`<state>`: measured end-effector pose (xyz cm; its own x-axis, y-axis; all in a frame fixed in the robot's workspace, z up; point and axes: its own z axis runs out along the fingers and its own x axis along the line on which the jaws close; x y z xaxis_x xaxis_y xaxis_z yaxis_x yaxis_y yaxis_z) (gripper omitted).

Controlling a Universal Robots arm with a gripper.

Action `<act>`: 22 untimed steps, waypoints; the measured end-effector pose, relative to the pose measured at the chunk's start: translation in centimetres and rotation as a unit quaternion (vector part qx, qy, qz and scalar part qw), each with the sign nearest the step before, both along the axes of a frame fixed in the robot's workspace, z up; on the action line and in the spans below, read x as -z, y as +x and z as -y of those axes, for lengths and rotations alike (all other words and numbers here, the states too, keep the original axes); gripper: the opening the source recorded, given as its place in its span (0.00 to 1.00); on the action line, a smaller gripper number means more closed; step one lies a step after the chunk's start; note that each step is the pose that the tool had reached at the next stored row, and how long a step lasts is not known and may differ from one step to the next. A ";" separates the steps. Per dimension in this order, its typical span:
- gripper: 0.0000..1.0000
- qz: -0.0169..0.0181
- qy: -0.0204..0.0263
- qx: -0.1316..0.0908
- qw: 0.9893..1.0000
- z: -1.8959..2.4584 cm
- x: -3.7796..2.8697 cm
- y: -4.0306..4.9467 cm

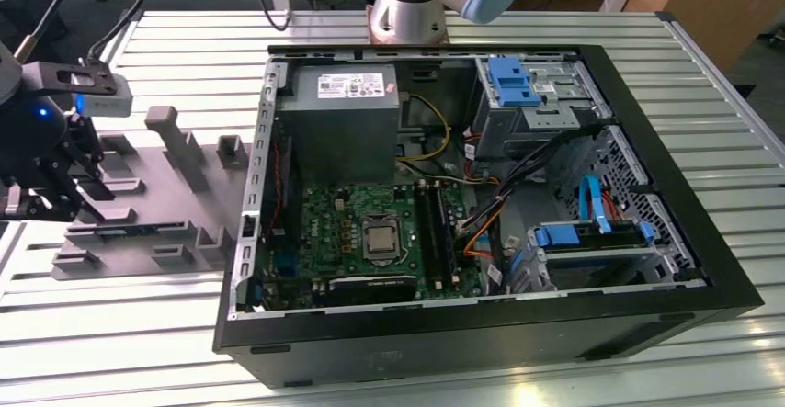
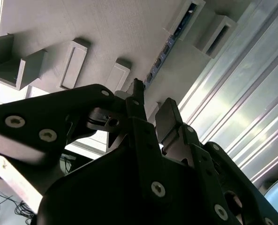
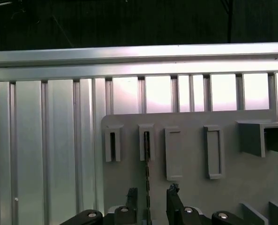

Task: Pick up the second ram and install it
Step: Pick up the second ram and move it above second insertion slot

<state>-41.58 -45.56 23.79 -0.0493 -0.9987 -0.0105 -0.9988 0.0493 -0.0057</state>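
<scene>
We see the gripper [image 3: 151,196] low over the grey holder plate [image 3: 232,187], its fingers [image 3: 174,199] spread apart and gripping nothing. The second ram [image 3: 146,161] stands on edge on the plate. One end sits in a small slotted block, and the other runs between the two fingers with a gap on each side. In the exterior view, the open computer case [image 1: 491,333] lies on the slatted aluminium table [image 1: 123,333] just beside the plate, on the exterior view's right of it.
</scene>
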 end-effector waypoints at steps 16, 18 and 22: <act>0.38 0.000 -0.001 0.000 1.000 0.09 1.65 0.00; 0.38 0.000 -0.001 0.000 1.000 0.10 2.01 0.00; 0.38 0.001 -0.002 0.000 1.000 0.09 2.74 0.00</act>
<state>-41.58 -45.65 21.05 -0.0491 -0.9988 -0.0066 -0.9988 0.0491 -0.0071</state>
